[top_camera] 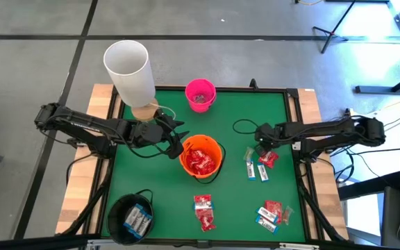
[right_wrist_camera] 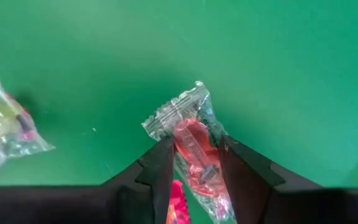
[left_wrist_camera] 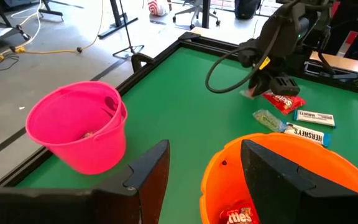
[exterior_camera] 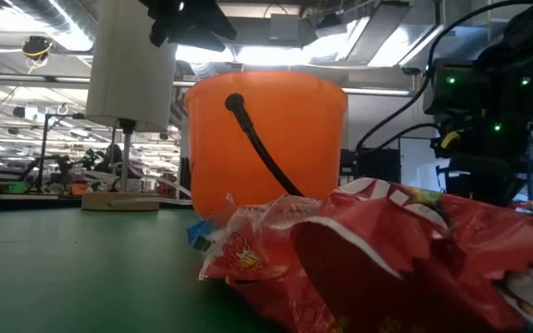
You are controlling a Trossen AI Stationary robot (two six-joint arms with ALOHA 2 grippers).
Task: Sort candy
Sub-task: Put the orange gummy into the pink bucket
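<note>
My right gripper (right_wrist_camera: 194, 168) points down at the table's right half (top_camera: 264, 137), open. Its fingers stand on either side of a clear-wrapped pink candy (right_wrist_camera: 191, 140) that lies flat on the green mat. Red packets (top_camera: 268, 158) and white-and-blue bars (top_camera: 257, 170) lie just near of it. More candy lies at the near edge (top_camera: 203, 212) (top_camera: 273, 214). My left gripper (left_wrist_camera: 207, 180) hangs open above the left rim of the orange bucket (top_camera: 201, 156), holding nothing. That bucket has red packets in it. My right gripper comes at the clear-wrapped candy from above, one finger (right_wrist_camera: 160, 168) at each long side of the wrapper (right_wrist_camera: 185, 109). Whether the fingers touch it, I cannot tell. The candy rests on the mat.
A pink bucket (top_camera: 200, 94) stands at the far edge, and a black bucket (top_camera: 132, 219) with white-and-blue bars at the near left. A tall white tube (top_camera: 129, 69) rises at the far left. Another clear packet (right_wrist_camera: 5, 124) lies close to my right gripper. Open mat lies between the buckets.
</note>
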